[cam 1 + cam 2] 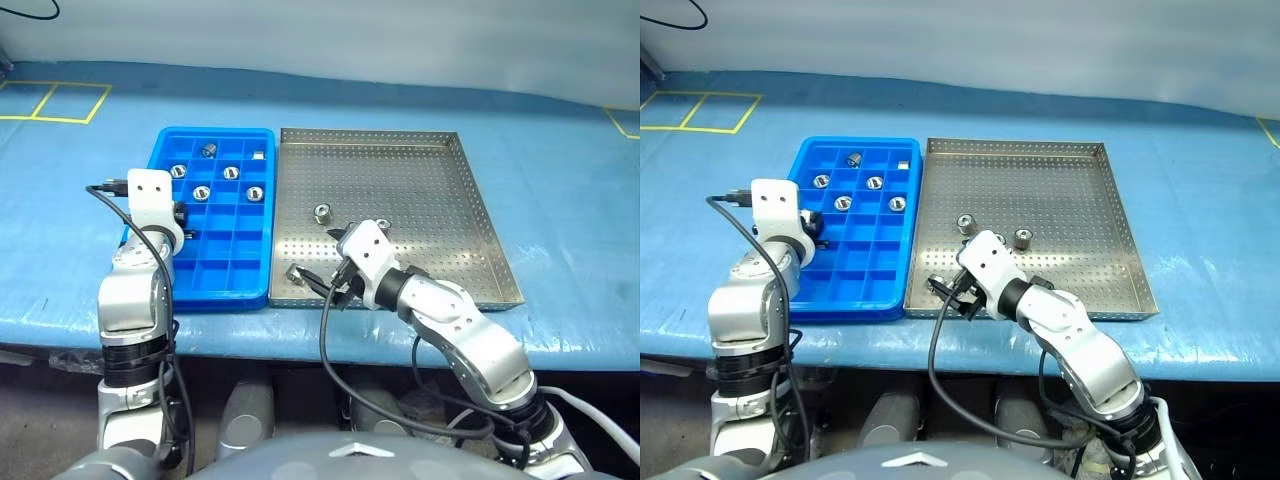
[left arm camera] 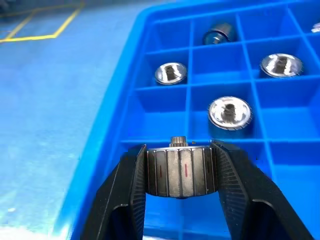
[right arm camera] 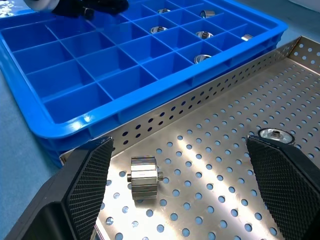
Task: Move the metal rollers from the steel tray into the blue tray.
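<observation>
The blue tray (image 1: pixel 215 298) lies left of the steel tray (image 1: pixel 420 180), and several metal rollers (image 1: pixel 201 192) sit in its far compartments. My left gripper (image 2: pixel 180 175) hovers over the blue tray's left column, shut on a metal roller (image 2: pixel 179 172) held upright. My right gripper (image 3: pixel 180 145) stands open over the steel tray's near left corner. A roller (image 3: pixel 144 186) lies on its side between and just beyond its fingers. Three more rollers (image 1: pixel 965 223) (image 1: pixel 1021 237) stand upright farther in on the steel tray.
Both trays rest on a blue-covered table (image 1: pixel 560 200) whose front edge runs just below them. Yellow tape lines (image 1: pixel 70 100) mark the far left of the table. Cables loop from both wrists.
</observation>
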Robot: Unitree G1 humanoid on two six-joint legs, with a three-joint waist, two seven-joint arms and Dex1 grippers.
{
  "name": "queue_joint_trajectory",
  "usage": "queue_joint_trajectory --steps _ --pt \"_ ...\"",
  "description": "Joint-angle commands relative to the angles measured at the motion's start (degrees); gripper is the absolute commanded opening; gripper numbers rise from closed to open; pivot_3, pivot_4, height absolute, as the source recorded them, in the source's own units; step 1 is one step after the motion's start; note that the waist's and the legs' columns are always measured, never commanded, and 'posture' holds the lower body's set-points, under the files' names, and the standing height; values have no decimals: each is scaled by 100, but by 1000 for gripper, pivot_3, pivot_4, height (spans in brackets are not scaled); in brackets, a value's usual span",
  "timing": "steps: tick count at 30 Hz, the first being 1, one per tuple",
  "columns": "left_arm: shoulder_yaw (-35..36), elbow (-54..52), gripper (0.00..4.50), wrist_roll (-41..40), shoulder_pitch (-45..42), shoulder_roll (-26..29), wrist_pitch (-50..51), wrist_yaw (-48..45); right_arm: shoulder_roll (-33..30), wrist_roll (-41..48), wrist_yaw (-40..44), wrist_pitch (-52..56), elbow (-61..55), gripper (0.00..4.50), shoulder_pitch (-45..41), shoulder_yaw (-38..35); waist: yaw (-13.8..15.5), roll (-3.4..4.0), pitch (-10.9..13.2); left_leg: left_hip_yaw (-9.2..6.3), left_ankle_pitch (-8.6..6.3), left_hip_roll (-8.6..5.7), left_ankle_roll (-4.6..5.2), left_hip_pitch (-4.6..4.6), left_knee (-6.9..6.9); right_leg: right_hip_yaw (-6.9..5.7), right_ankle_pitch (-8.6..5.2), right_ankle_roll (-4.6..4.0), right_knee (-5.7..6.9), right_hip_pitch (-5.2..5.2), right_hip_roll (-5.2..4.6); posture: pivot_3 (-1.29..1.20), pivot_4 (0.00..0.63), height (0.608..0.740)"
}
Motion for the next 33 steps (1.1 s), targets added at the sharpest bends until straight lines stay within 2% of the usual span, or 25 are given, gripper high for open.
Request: queue_joint_trajectory --steps 1,14,22,23,29,33 --pt "135 -117 1699 91 -92 -38 -293 192 28 -39 -7 -123 -215 4500 37 -18 -2 0 0 0 0 0 0 0 0 0 0 0 -1 0 0 118 150 740" --pt "407 694 1699 203 111 -179 -505 683 105 -120 -63 -127 -236 4500 89 -23 -59 0 -1 0 0 0 0 2 -2 -1 2 2 -6 3 0 116 150 740" --pt "485 360 4341 -179 -260 -413 -565 537 106 -162 -82 -89 -283 4500 115 -77 -108 -2 -1 1 1 4 -1 6 -2 0 -1 8 -4 4 4 88 150 740" --pt "482 295 4474 -334 -403 -433 -565 413 110 -162 -91 -76 -300 4500 125 -99 -106 -3 -1 0 2 3 -2 4 -1 -1 -2 10 -4 4 4 81 150 740" --pt "67 479 4474 -1302 -1423 -213 -233 -908 171 -107 -167 36 -377 4500 206 -257 -93 -6 1 -1 4 -3 -2 -2 1 -1 -1 28 -16 7 0 67 150 740" --pt "-789 1316 4474 -1861 -2031 180 269 -2396 195 -127 -230 125 -392 4500 267 -309 -139 -5 1 0 3 -5 -1 -1 -4 1 -4 34 -19 7 -1 51 150 740"
